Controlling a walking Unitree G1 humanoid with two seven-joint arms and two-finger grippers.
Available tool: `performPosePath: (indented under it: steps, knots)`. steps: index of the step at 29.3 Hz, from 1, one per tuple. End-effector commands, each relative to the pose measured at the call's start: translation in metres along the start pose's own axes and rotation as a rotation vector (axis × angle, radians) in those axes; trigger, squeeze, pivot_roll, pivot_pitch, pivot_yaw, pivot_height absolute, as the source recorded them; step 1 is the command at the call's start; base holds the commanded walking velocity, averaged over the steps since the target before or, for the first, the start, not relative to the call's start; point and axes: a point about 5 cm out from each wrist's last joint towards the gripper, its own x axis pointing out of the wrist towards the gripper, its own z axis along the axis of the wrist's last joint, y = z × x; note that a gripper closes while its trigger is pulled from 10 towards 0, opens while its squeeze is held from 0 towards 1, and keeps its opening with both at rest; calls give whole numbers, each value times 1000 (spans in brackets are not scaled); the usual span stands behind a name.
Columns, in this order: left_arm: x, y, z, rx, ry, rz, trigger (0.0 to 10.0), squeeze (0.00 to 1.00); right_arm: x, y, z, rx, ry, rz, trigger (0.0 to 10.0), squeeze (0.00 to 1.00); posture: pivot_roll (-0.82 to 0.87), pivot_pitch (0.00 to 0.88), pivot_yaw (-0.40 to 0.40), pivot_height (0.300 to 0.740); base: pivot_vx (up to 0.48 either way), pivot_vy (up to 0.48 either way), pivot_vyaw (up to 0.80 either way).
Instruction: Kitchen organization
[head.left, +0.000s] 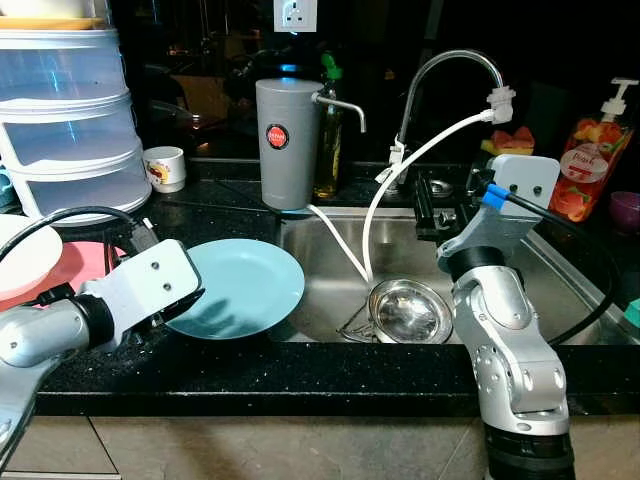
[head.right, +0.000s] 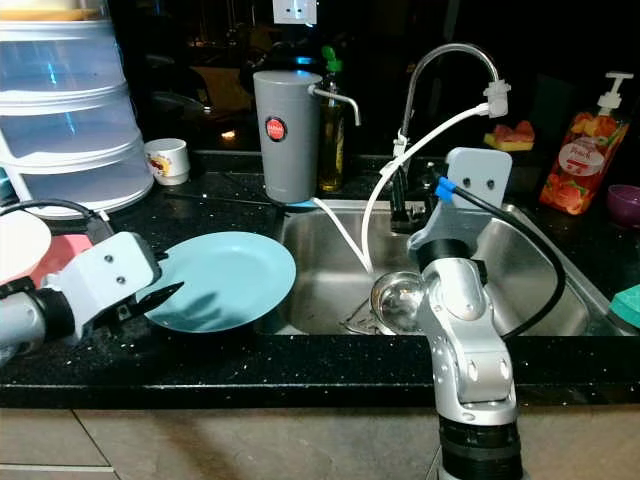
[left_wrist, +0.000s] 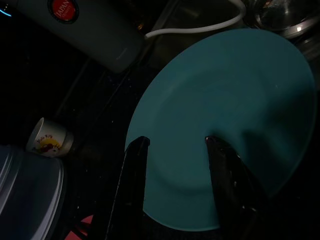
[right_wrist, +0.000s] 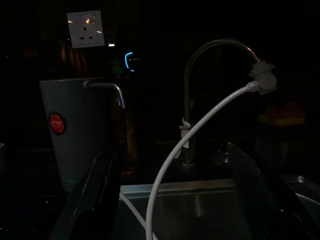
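Observation:
A teal plate (head.left: 240, 285) lies flat on the black counter just left of the sink (head.left: 322, 250), its right rim at the sink's edge. My left gripper (left_wrist: 175, 141) is open and hovers over the plate's near-left part, one finger on each side of a bare patch of plate; contact cannot be judged. A steel bowl (head.left: 408, 312) sits at the bottom of the sink. My right arm rises in front of the sink, and my right gripper (right_wrist: 172, 152) is wide open with nothing between its fingers, pointing at the faucet (right_wrist: 192, 90).
A grey filter canister (head.left: 287, 143) stands behind the plate, with a white hose (head.left: 420, 160) running from the faucet into the sink. A white cup (head.left: 165, 168), stacked clear containers (head.left: 70, 120), and a pink plate (head.left: 85, 262) under a white one occupy the left. A soap bottle (head.left: 590, 165) stands far right.

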Motion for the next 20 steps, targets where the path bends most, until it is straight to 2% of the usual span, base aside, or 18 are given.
performPosePath:
  steps: [1,9,20]
  knots:
    - [-2,2,-4,-3,9,-3,10000,0,-1,0,2,3,-3,3,10000,0,74,59,-44,740,0,0,0]
    - [-6,8,-11,24,41,-8,10000,0,-1,-1,2,-1,-3,-1,10000,0,74,62,-40,740,0,0,0]
    - [-3,7,-12,32,32,-19,10000,0,-2,0,3,-9,-9,7,10000,0,71,57,-41,740,0,0,0]
